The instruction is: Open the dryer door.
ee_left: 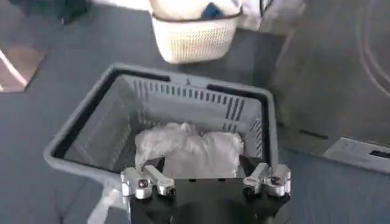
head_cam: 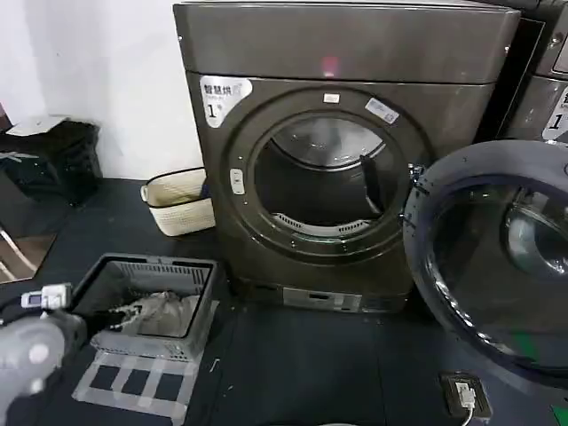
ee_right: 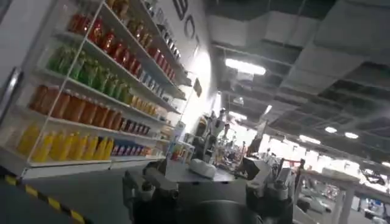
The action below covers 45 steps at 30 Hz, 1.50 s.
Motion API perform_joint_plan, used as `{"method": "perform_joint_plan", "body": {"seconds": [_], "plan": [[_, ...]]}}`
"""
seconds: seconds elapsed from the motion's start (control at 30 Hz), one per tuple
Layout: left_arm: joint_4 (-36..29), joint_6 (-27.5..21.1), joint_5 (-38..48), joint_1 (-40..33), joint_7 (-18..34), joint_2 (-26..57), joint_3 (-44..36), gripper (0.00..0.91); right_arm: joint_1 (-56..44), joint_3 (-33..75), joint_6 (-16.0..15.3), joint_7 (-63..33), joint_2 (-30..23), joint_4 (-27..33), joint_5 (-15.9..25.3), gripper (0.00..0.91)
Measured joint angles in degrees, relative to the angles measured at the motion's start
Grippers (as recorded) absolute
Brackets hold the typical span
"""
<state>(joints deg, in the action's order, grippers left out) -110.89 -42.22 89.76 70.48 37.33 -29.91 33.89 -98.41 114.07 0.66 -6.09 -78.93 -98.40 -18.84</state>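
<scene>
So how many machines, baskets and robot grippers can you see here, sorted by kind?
Grey machines: 2, the dryer with its dryer door swung open, and a second machine beside it.
Baskets: 2, a grey basket with laundry and a cream basket.
Grippers: 2, left gripper above the grey basket, right gripper.
Total: 6

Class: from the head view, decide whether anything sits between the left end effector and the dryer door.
Yes. The left end effector hangs over the grey laundry basket down on the left, apart from the open dryer door.
</scene>
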Motion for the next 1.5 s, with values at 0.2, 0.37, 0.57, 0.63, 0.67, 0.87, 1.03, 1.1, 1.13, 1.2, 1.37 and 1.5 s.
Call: {"method": "perform_joint_plan", "body": {"seconds": [0.2, 0.37, 0.57, 0.63, 0.67, 0.87, 1.03, 1.1, 1.13, 1.2, 1.37, 1.5], "plan": [[4.5, 0.0, 15.9, -5.6, 6.2, 8.7, -5.0, 0.907, -0.2, -0.8, 1.2, 0.1, -0.4, 0.3, -0.2, 0.907], [8.6, 0.0, 22.0, -11.4, 7.3, 10.7, -10.2, 0.907, -0.1, -1.8, 2.4, 0.5, -1.4, 0.3, 0.0, 0.907], [15.4, 0.1, 22.5, -25.2, 7.3, 8.6, -20.4, 0.907, -0.5, -2.0, 3.2, 0.7, -1.5, 0.5, 0.0, 0.907], [17.8, 0.0, 22.1, -30.7, 7.3, 7.5, -25.3, 0.907, -0.6, -2.0, 3.3, 0.7, -1.7, 0.5, 0.0, 0.907], [19.0, 0.0, 21.8, -33.9, 7.3, 6.7, -28.2, 0.907, -0.6, -2.0, 3.4, 0.8, -1.8, 0.5, 0.0, 0.907], [25.2, 0.0, 25.6, -47.6, 7.8, 2.5, -40.2, 0.907, -0.7, -2.1, 4.1, 0.8, -1.9, 0.9, 0.0, 0.907], [29.4, 0.0, 26.3, -53.8, 7.8, 0.2, -46.3, 0.907, -0.3, -2.8, 4.3, 0.9, -2.0, 1.1, 0.4, 0.907], [30.3, 0.0, 26.9, -56.0, 7.9, -0.2, -48.7, 0.907, -0.2, -2.9, 4.5, 0.9, -2.0, 1.2, 0.6, 0.907], [30.6, 0.0, 27.3, -56.9, 8.1, -0.3, -49.6, 0.907, -0.2, -3.0, 4.5, 0.9, -2.0, 1.3, 0.6, 0.907], [31.1, 0.0, 29.0, -58.0, 9.5, -0.3, -51.1, 0.907, -0.1, -3.0, 4.6, 0.9, -2.0, 1.5, 0.6, 0.907], [31.2, 0.0, 35.7, -59.5, 10.5, 0.8, -53.2, 0.907, -0.1, -3.2, 4.7, 0.9, -1.8, 1.6, 0.7, 0.907], [32.0, 0.0, 38.7, -60.4, 10.4, 0.9, -53.9, 0.907, 0.0, -3.4, 5.0, 1.0, -1.8, 1.8, 1.1, 0.907]]}}
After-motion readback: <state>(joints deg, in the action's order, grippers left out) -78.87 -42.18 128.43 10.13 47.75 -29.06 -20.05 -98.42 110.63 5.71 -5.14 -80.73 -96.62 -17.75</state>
